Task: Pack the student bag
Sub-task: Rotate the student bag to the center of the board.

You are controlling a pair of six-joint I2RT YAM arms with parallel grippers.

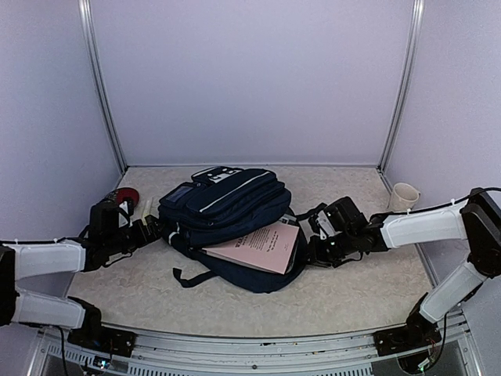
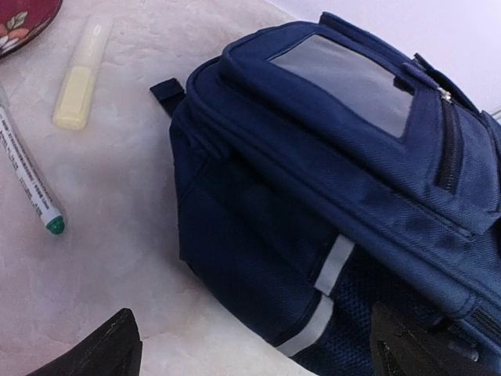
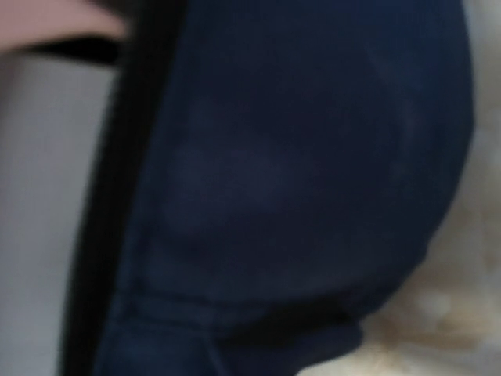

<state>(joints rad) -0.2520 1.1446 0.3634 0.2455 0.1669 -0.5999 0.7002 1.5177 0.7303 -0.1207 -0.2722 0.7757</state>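
Note:
The student bag (image 1: 227, 207), dark navy with a thin white stripe, lies on its side in the middle of the table. A pink book (image 1: 262, 247) sticks out of its open near side. My left gripper (image 1: 153, 229) is open at the bag's left end. In the left wrist view its fingers (image 2: 98, 352) stand wide apart, with the bag's lower corner (image 2: 258, 258) between them. My right gripper (image 1: 311, 247) is pressed against the bag's right end. The right wrist view is filled with blurred navy fabric (image 3: 297, 180), with a bit of pink book (image 3: 55, 27) at top left. Its fingers are hidden.
A green-capped pen (image 2: 31, 184), a yellow highlighter (image 2: 78, 86) and a red patterned pouch (image 2: 23, 19) lie left of the bag. The pouch also shows in the top view (image 1: 125, 196). A white cup (image 1: 405, 196) stands at the back right. A black strap (image 1: 188, 276) trails toward the front.

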